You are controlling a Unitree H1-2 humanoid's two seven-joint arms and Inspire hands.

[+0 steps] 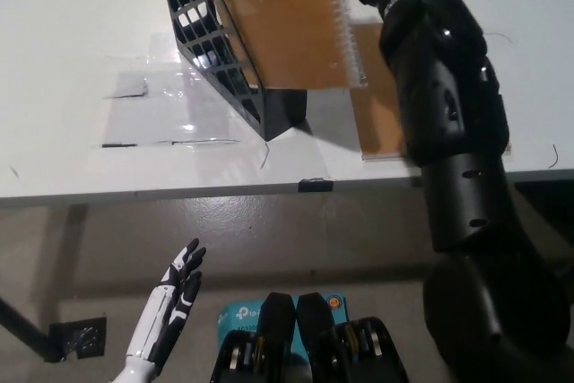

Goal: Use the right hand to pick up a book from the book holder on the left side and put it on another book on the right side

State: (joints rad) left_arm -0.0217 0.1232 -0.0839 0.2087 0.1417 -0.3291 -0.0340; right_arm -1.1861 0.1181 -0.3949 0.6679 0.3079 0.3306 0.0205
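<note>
Two spiral-bound books with brown covers are in sight. One book [278, 20] is up in the air, just above the black book holder [224, 51] that stands near the tabletop's [72, 51] front edge. Its cover faces up and toward us, and its wire spine runs along its right side, from the far edge down toward the front. The other book [377, 114] lies flat near the tabletop's right front corner, mostly hidden behind the black right arm [448, 132].

The right hand itself is cut off by the top of the view, so I cannot tell how its fingers sit on the raised book. Clear tape strips [148, 118] lie left of the holder.

The white left hand [175, 298] rests below the table's front edge, fingers spread, empty.
</note>
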